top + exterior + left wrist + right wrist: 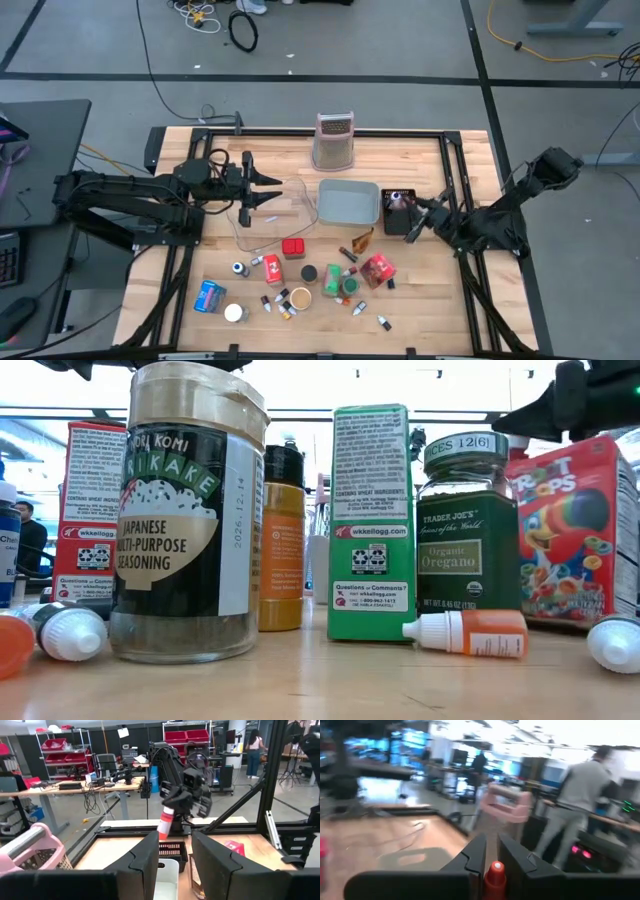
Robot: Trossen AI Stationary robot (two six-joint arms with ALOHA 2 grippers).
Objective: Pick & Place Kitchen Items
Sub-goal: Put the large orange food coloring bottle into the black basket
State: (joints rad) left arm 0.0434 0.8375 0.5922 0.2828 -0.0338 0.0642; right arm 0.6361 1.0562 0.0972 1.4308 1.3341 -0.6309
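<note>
Right hand (418, 222) clamped on a small red-capped white bottle (495, 874), hanging upright over the black tray (398, 212); left hand (268, 189) waits, fingers apart.

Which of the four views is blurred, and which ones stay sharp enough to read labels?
Right wrist view: heavily smeared, the room and a person in grey streaked, only the red-capped bottle between the right gripper fingers fairly crisp. Low view: sharp, the furikake jar and oregano jar labels readable. High and left wrist views: clear.
</note>
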